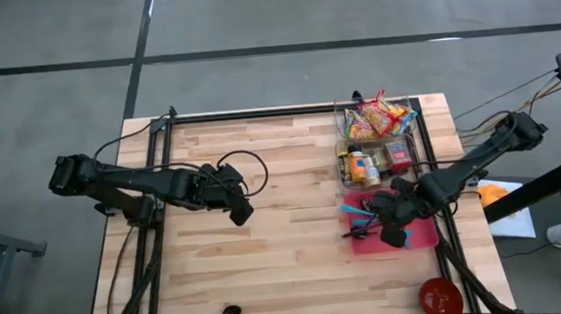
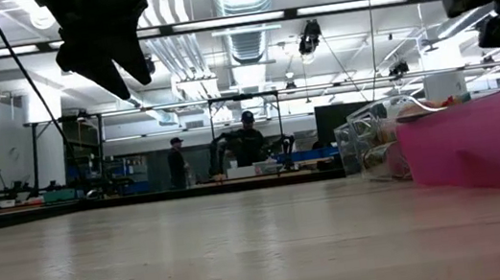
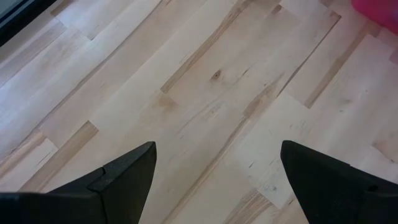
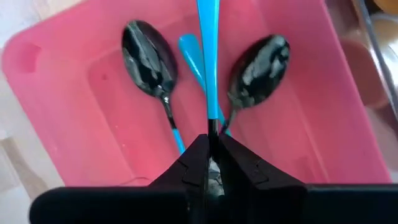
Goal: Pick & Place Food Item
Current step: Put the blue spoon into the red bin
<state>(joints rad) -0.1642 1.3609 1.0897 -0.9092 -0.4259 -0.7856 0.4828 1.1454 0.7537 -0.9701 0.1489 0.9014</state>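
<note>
While the right gripper (image 4: 210,149) clamps a blue-handled spoon (image 4: 208,56) above the pink tray (image 4: 56,81) near the table's (image 1: 286,227) right edge, apparently to set it beside three spoons there, the left gripper (image 1: 240,212) hangs spread, empty, mid-table; packaged snacks (image 1: 378,119) sit in the clear bin (image 1: 342,132) at the far right corner.

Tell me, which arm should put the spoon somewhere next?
Probably the right one. Its claw is already shut on a blue-handled spoon above the pink bin. The left claw hangs open and empty over bare table.
</note>
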